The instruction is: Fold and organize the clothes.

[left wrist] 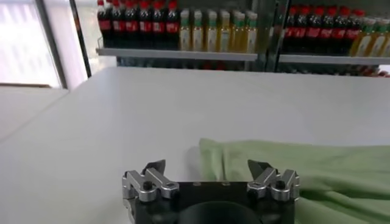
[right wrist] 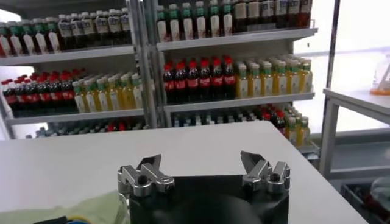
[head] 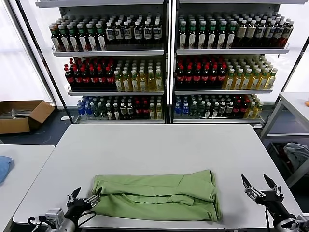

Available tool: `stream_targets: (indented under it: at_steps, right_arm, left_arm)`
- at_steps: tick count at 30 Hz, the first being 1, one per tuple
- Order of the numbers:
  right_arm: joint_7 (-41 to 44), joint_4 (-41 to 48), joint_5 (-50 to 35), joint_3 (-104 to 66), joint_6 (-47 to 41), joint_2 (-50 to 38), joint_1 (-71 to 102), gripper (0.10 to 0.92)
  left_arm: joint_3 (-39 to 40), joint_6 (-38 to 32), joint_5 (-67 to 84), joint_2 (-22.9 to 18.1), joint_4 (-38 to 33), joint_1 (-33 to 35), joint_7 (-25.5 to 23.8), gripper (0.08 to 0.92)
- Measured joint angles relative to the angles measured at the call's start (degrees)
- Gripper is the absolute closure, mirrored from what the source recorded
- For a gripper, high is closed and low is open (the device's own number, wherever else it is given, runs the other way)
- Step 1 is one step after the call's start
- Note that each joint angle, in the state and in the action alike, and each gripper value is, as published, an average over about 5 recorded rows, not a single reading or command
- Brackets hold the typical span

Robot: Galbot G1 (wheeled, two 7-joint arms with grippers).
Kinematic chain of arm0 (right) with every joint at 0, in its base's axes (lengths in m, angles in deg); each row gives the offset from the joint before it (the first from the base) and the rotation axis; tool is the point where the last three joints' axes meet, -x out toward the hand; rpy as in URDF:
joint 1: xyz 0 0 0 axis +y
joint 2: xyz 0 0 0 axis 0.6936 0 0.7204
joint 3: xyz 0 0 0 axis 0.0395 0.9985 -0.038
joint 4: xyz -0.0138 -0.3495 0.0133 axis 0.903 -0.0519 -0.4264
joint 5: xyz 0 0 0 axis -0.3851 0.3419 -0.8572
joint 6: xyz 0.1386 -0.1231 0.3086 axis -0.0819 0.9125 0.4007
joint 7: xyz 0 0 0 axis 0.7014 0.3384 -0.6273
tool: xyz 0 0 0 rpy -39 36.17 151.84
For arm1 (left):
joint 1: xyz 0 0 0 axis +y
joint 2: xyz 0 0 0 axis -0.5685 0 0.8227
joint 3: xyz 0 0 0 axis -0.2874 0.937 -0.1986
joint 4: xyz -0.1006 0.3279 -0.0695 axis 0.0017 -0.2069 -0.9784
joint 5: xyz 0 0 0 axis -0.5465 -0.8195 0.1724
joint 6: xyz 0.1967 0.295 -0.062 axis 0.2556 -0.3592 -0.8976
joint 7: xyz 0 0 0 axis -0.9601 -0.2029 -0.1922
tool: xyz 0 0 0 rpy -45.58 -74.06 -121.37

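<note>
A light green shirt (head: 157, 194) lies folded into a flat rectangle near the front edge of the white table (head: 159, 145). Its collar and chest print are hidden inside the fold. My left gripper (head: 82, 197) sits at the shirt's left end, open and empty. In the left wrist view the left gripper (left wrist: 208, 168) faces the green fabric (left wrist: 292, 173) just ahead, without touching it. My right gripper (head: 258, 182) stands open over bare table to the right of the shirt. In the right wrist view the right gripper (right wrist: 201, 161) holds nothing; a strip of green cloth (right wrist: 73, 210) shows beside it.
Shelves of bottled drinks (head: 169, 63) stand behind the table. A second white table (head: 21, 169) on the left carries a blue cloth (head: 4, 166) at its edge. A cardboard box (head: 21, 115) lies on the floor far left. A grey frame table (head: 289, 108) stands at the right.
</note>
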Motion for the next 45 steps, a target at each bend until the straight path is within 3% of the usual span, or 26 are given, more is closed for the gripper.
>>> stream_targets:
  at_steps: [5, 28, 37, 45]
  right_arm:
    - [0.14, -0.26, -1.07, -1.05, 0.4, -0.06, 0.12, 0.203]
    - [-0.98, -1.56, -6.68, -3.15, -1.08, 0.17, -0.38, 0.203]
    - [-1.39, -2.39, -8.35, -3.66, -1.69, -0.01, -0.92, 0.203]
    - [-1.59, -2.72, -9.17, -3.57, -1.96, -0.09, -1.41, 0.203]
  left_arm:
    - [0.83, 0.05, -0.3, -1.04, 0.93, -0.38, 1.45, 0.243]
    - [3.6, -1.56, -2.85, -3.58, 1.81, 0.44, 2.42, 0.887]
    - [0.0, -2.0, -0.77, -1.82, 2.55, 0.42, 1.12, 0.905]
    - [-12.63, -3.04, 3.89, 3.61, 6.2, 0.32, -1.52, 0.905]
